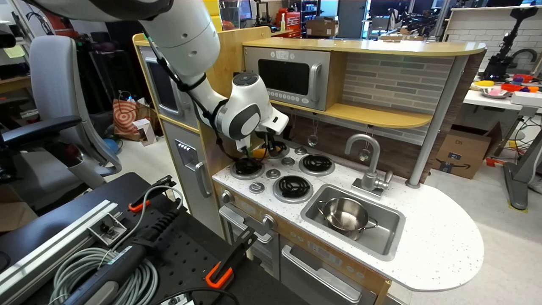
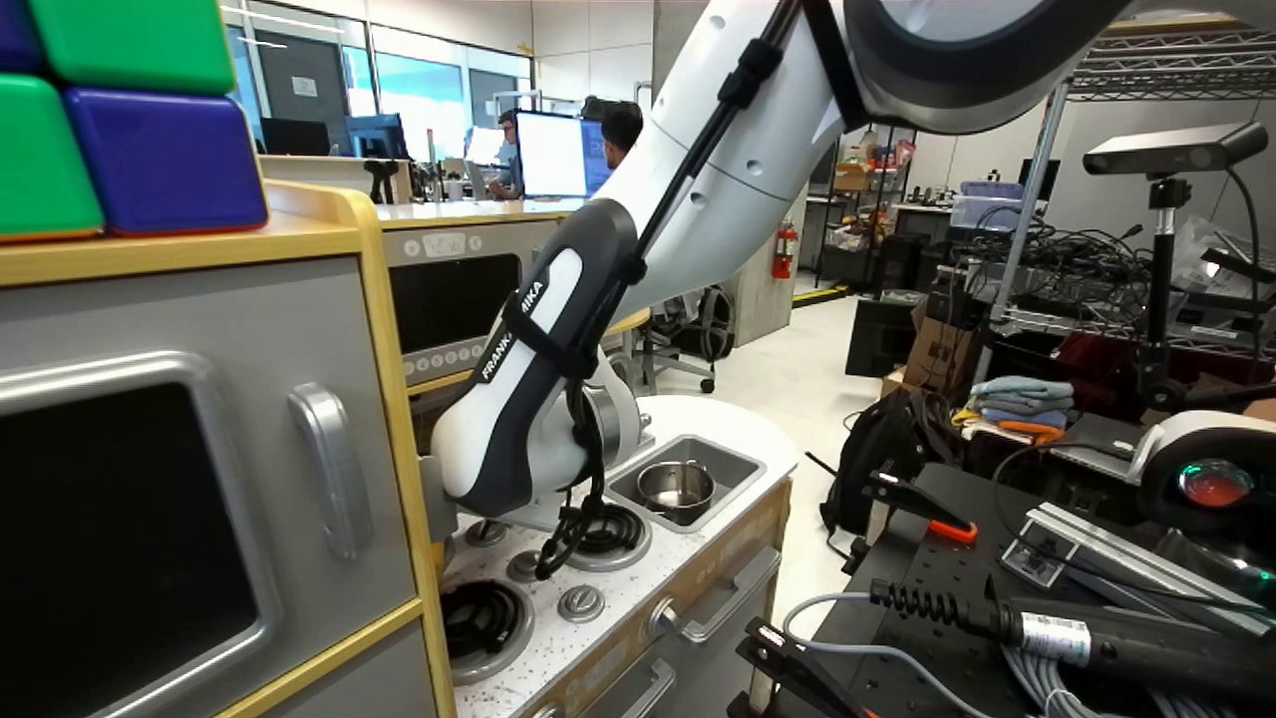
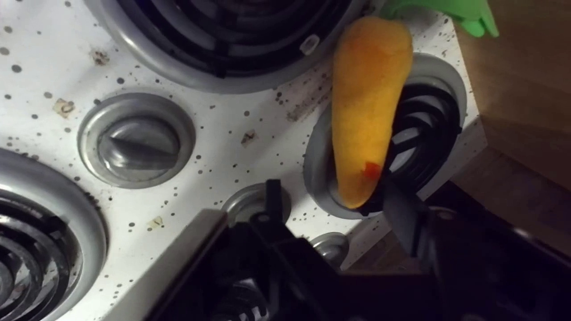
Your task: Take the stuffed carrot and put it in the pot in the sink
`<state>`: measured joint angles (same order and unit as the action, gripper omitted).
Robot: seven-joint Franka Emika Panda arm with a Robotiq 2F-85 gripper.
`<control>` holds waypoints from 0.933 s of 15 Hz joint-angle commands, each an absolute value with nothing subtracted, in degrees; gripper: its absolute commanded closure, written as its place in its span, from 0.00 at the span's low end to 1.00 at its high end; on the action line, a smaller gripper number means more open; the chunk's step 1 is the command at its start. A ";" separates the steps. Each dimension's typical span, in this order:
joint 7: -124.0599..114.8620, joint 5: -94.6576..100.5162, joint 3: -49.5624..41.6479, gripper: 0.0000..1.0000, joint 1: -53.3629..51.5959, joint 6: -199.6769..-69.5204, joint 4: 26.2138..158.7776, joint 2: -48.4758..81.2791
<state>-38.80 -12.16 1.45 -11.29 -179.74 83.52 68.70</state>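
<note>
A: Where is the stuffed carrot (image 3: 370, 107) found?

B: In the wrist view it is seen lying partly over a burner (image 3: 428, 122) on the white stove top (image 3: 218, 138), with its tapered end pointed toward the gripper (image 3: 333, 191) and its green top (image 3: 439, 8) at the far end.

A: Is anything pinched now?

B: No, nothing is held. The two fingers (image 3: 403, 214) are spread well apart. In that view the tapered tip is shown between them, nearer to one; whether it is touched cannot be told.

A: How should it be handled?

B: From the cloth-like surface, it is judged to be light, soft and not slippery, so it can be squeezed firmly with little fear of damage. If only the narrow tip is taken, the thick end may be left to sag or twist. The middle of the orange body is better gripped, and the green top, thin and probably limp, should be avoided.

A: And the container?

B: The metal pot (image 1: 345, 214) is placed inside the sink (image 1: 384, 233), its mouth turned upward, as is seen in both exterior views. No contents can be made out. For the release, the middle of the mouth should be aimed at, so that the soft body is not caught at the edge.
</note>
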 commanded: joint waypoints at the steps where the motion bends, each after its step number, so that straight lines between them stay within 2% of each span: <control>1: -36.34 -15.01 4.15 0.70 -12.00 -184.48 75.78 74.99; 3: -35.40 -14.88 4.70 0.85 -11.62 -185.98 76.52 74.65; 4: -34.76 -15.01 5.55 0.42 -10.70 -185.39 78.77 72.71; 5: -34.75 -15.27 5.32 0.46 -10.48 -183.07 80.97 70.83; 6: -34.54 -15.26 3.15 0.70 -10.25 -182.43 83.36 69.07; 7: -34.43 -15.28 3.37 0.66 -10.06 -182.42 83.44 69.08; 8: -34.36 -15.29 3.45 0.57 -9.99 -182.41 83.47 69.08; 9: -34.35 -15.29 3.46 0.26 -9.99 -182.41 83.47 69.08; 12: -32.65 -15.61 2.90 0.03 -9.48 -184.02 83.21 69.83; 14: -31.46 -16.04 2.34 0.00 -9.10 -184.32 83.91 69.67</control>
<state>-34.76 -13.58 2.88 -9.40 -182.50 83.97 69.01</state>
